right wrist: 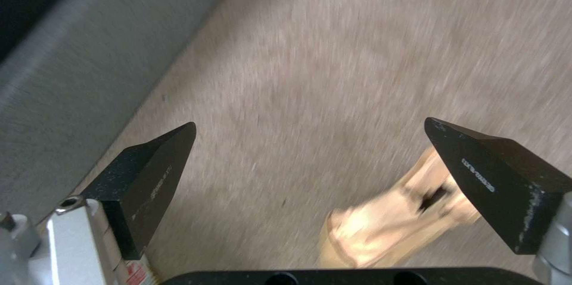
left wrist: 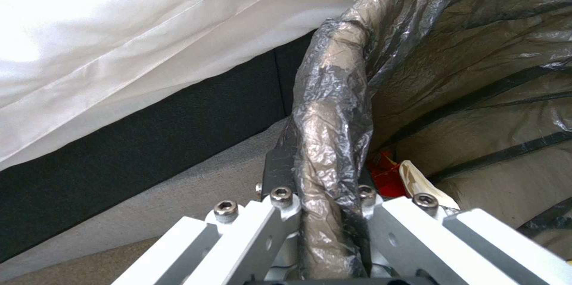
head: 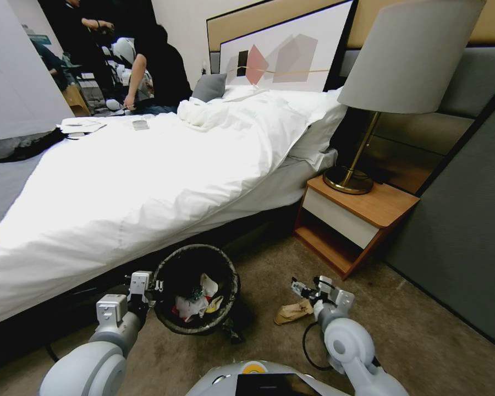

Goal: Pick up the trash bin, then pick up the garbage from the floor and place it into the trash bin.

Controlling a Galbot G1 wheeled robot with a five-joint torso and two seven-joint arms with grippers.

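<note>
Left claw (head: pixel 148 289) clamped on the rim of the bin (head: pixel 197 290); wrist view confirms a finger on each side of the bag-covered rim (left wrist: pixel 330 142). Bin sits beside the bed (head: pixel 148 181), over the carpet; cannot tell whether it is lifted or resting. Inside it: red-and-white wrapper (head: pixel 188 308), white wads (head: pixel 208 285), a yellow bit (head: pixel 214 303).

Right claw (head: pixel 305 291) open, jaws spread wide, low over the carpet (right wrist: pixel 334 75). Tan scrap (head: pixel 292 312) lies on the floor just beside it, to the right of the bin. In the right wrist view the scrap (right wrist: pixel 387 218) sits near one finger (right wrist: pixel 494 178), off-centre, not between the jaws.

Step in hand, as I judge it: picking up the tan scrap, which looks like the last loose piece on the floor in the head view.

How to do it well:
- Shift the right claw sideways so the scrap is centred between the fingers before descending; as it stands, closing would likely clip one edge or miss.
- Go down until the fingertips brush the carpet; the paper is flat and crumpled and will slip if pinched high.
- Close fully; thin paper gives little to hold.
- Keep the left grip steady and the bin mouth level, so the contents stay in and the drop target is predictable.
- Risk: the bag is slippery, and the rim could slide in the left claw if the bin swings.
</note>
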